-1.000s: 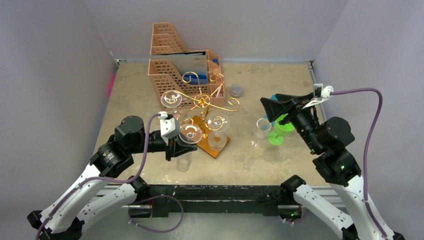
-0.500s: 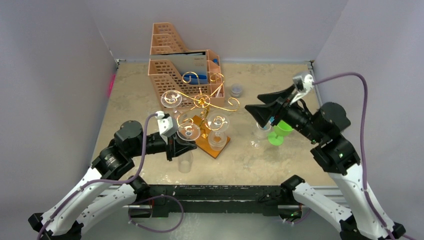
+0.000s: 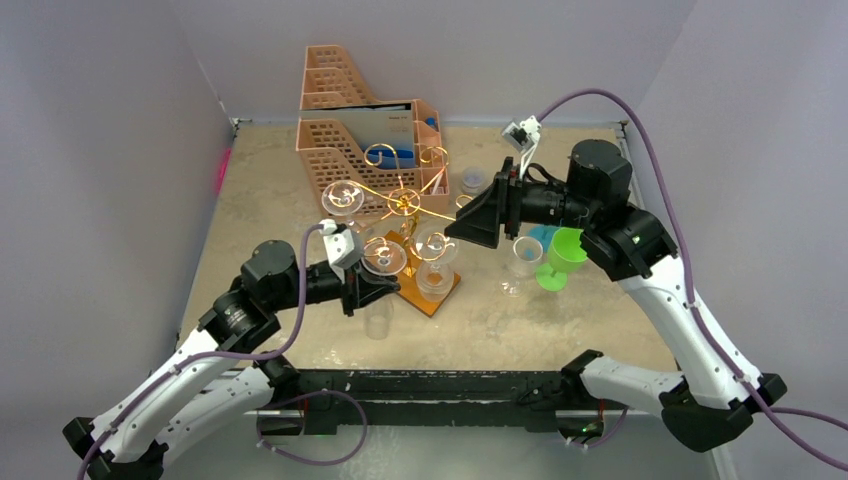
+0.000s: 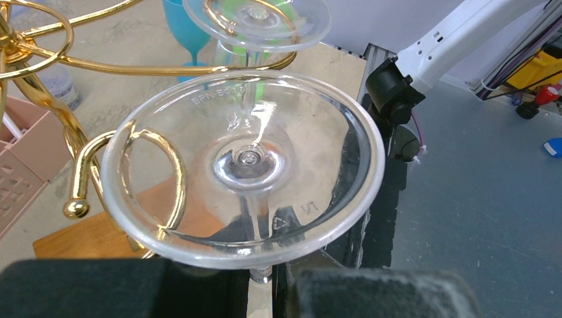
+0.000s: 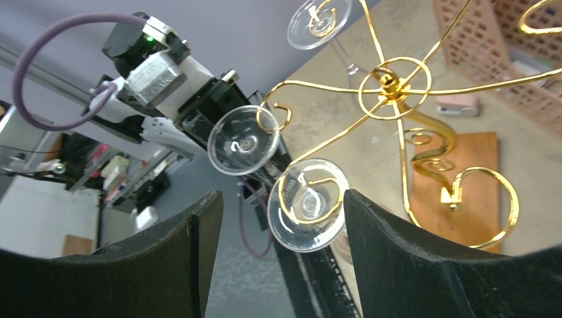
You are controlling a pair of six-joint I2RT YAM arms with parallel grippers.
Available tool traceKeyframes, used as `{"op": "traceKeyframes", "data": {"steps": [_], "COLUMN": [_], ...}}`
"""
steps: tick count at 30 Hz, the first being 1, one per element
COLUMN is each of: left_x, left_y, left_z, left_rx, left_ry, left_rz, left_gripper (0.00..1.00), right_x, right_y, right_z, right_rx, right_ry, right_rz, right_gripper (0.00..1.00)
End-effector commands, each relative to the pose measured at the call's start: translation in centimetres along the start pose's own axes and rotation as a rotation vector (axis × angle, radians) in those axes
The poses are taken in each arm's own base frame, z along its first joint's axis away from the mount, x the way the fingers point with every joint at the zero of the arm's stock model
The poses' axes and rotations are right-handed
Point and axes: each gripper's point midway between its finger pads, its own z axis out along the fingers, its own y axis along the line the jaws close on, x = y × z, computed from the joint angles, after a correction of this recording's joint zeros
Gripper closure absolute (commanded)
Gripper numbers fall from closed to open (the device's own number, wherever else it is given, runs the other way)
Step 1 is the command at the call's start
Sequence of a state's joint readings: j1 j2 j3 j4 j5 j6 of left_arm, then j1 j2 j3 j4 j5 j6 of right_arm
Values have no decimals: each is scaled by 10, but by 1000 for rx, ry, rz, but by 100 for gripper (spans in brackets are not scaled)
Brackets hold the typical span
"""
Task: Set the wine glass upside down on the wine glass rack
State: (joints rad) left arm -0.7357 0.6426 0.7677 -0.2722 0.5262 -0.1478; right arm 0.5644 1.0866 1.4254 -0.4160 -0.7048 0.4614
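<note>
Nearest, the left gripper [image 3: 365, 292] pinches the stem of an upside-down glass [image 4: 245, 165], its foot up over a low curl of the rack [image 3: 405, 203]; whether it rests there I can't tell. Beyond, the right gripper [image 3: 468, 222] hangs empty beside the rack, jaws spread wide

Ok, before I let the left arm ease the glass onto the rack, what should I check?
1. Grip: ok. The left gripper is shut on the stem of the wine glass, which is held foot up.
2. Stem inside the curl of the scroll arm: not ok. The curl shows beside the stem, not round it.
3. Gap to the neighbouring hung glass: ok. The two are apart in the right wrist view.
4. Right gripper out of the way: cannot tell. It is open and empty, but close by the wine glass rack.
</note>
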Motion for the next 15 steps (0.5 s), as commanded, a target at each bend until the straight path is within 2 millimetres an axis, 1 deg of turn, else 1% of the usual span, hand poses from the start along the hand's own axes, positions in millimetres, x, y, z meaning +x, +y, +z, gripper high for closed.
{"op": "traceKeyframes", "data": {"steps": [1,3,7,10,15], "left_x": [-18,-18,-20,-21,-25], "left_y": [-1,0,-1,-3,-8], "left_z": [3,3,0,-1,-3], "left_rx": [14,13,13,21,48], "left_ry": [-95,-105,-124,-133,-149], "left_rz": [78,94,130,149,178], "left_gripper": [100,100,100,100,100], "right_x": [-9,-8,-4,-1,14], "right_y": [31,36,48,52,58], "right_z": [-2,5,17,25,45], "right_rx": [-74,-82,-93,-77,-44], "right_ry": [0,10,46,63,128], "right_rz": [51,59,56,48,47], "right_gripper": [32,34,41,42,42]}}
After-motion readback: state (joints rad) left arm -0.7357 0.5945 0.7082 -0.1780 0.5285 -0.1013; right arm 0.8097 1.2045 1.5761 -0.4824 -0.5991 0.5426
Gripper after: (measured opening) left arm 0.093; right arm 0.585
